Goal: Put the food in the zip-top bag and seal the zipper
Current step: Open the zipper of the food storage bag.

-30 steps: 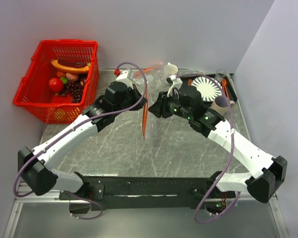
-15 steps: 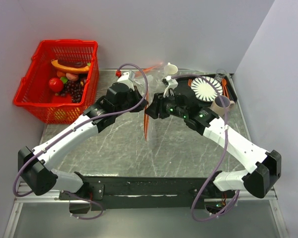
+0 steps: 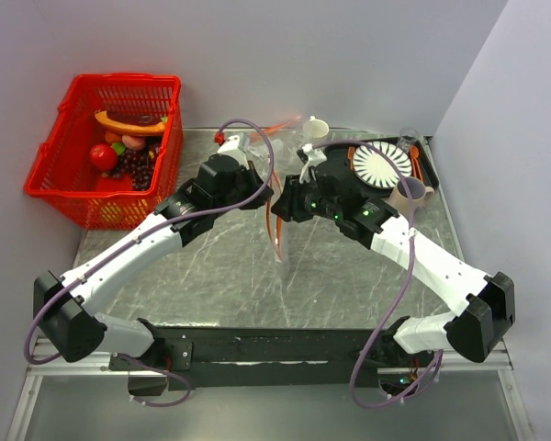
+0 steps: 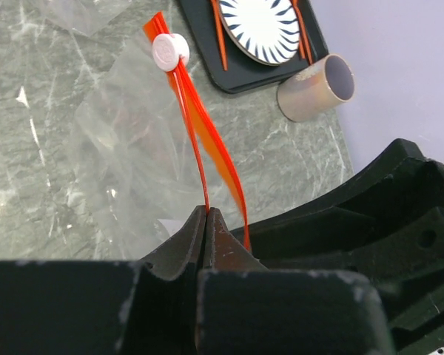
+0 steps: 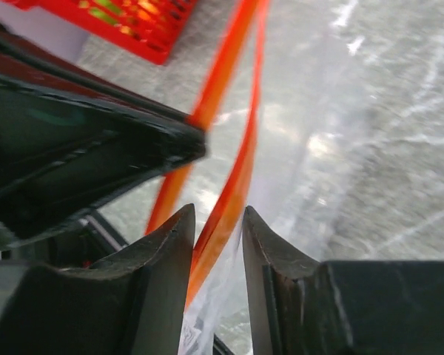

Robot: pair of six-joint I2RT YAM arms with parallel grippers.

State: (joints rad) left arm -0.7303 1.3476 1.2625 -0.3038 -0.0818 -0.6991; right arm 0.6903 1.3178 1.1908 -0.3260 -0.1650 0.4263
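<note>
The zip-top bag (image 4: 118, 140) hangs clear and crinkly above the table, between my two grippers. Its orange-red zipper (image 3: 274, 230) (image 4: 200, 140) carries a white slider (image 4: 170, 52). My left gripper (image 4: 205, 212) (image 3: 260, 190) is shut on one lip of the zipper. My right gripper (image 5: 217, 216) (image 3: 288, 204) is open, with the other lip of the zipper (image 5: 233, 170) between its fingers. The food lies in the red basket (image 3: 55, 188) at the far left: a red round fruit (image 3: 103, 156), a dark grape bunch (image 3: 136, 165) and an orange-brown curved piece (image 3: 129, 122).
A black tray (image 3: 422, 170) at the back right holds a striped plate (image 3: 382, 165) and orange cutlery; the tray also shows in the left wrist view (image 4: 237, 70). A beige cup (image 3: 409, 193) (image 4: 314, 89) lies beside it. More clear plastic (image 3: 289, 136) lies at the back.
My right gripper has moved down a little at the hanging bag and has the zipper between its fingers. The zipper's lower end has swung a little right. The left gripper keeps its hold.
</note>
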